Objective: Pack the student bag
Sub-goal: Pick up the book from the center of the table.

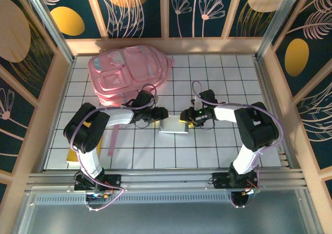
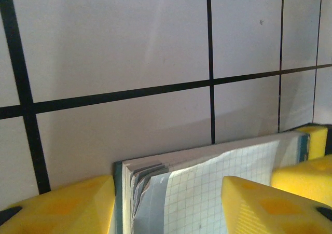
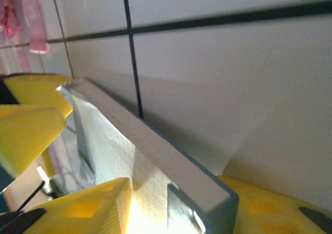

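We see a white tiled table (image 1: pixel 218 140) with black grid lines, walled by dark blue panels (image 1: pixel 135 11) painted with gold discs and pale plants. Near its middle we find a notebook (image 1: pixel 174 126) with squared paper, and at the near left corner a flat yellow thing (image 1: pixel 72 156), partly hidden

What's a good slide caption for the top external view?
The left tool and right tool straddle one notebook, not yet gripping it; the pink student bag lies at the far left.
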Tool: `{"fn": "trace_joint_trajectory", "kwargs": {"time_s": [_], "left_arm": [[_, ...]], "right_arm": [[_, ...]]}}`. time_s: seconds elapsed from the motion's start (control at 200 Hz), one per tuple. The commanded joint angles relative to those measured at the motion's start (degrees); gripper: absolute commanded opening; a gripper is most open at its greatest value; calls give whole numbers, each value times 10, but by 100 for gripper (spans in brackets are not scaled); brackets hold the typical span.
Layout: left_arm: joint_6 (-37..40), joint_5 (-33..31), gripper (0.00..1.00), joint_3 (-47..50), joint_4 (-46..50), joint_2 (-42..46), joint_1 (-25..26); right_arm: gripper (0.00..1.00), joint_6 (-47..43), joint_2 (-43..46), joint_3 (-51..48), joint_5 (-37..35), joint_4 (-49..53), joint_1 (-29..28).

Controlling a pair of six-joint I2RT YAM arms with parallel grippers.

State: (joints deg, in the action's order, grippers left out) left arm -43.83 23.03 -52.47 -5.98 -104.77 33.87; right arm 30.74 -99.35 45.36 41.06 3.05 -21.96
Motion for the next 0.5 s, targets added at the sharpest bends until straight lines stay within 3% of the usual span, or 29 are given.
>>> {"fn": "trace_joint_trajectory", "kwargs": {"time_s": [0.0,0.325,0.385,0.495], "left_arm": [[-7,18,57,-3,-20,-18,3],[-36,37,57,15,-50,0,3],[-40,41,57,18,-54,3,3],[-19,29,57,13,-23,20,2]], "right_arm": [[43,46,35,-18,71,-60,-2],[38,156,31,-62,85,-202,-13],[32,166,29,-63,85,-218,-18],[12,161,42,-58,76,-203,-18]]}}
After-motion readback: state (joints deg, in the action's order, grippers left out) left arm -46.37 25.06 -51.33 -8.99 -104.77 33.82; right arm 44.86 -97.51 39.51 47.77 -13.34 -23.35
